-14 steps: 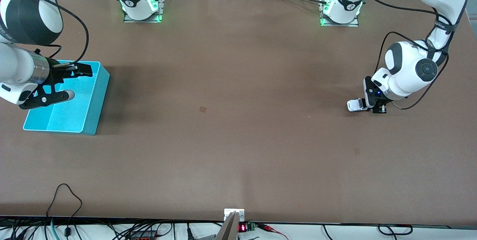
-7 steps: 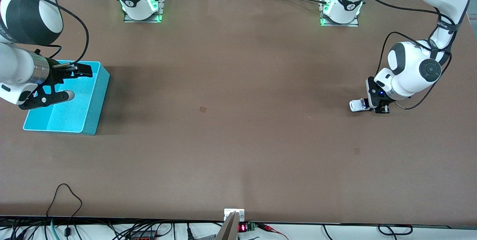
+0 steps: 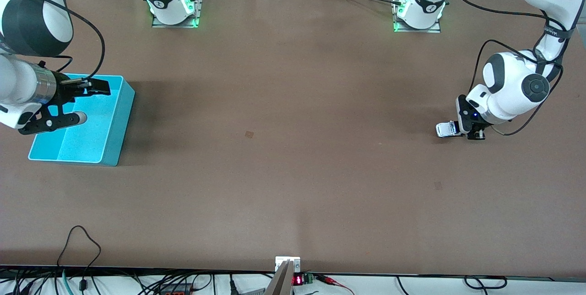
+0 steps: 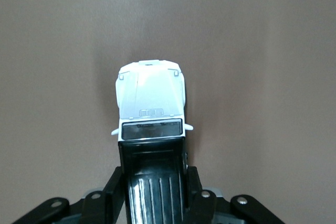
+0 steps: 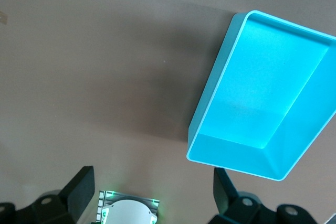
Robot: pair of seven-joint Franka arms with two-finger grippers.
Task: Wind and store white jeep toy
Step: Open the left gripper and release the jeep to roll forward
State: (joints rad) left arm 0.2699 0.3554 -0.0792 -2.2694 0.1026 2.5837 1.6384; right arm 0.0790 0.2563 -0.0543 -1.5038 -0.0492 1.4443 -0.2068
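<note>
We see left gripper low at table, left arm's end, clamped on black rear of white jeep toy; jeep's white hood pokes out toward 9 o'clock in front view. Right gripper hangs over turquoise bin at right arm's end, fingers spread wide, holding nothing; that arm waits.

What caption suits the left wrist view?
Left end effector shut on the white jeep toy over the brown table.
</note>
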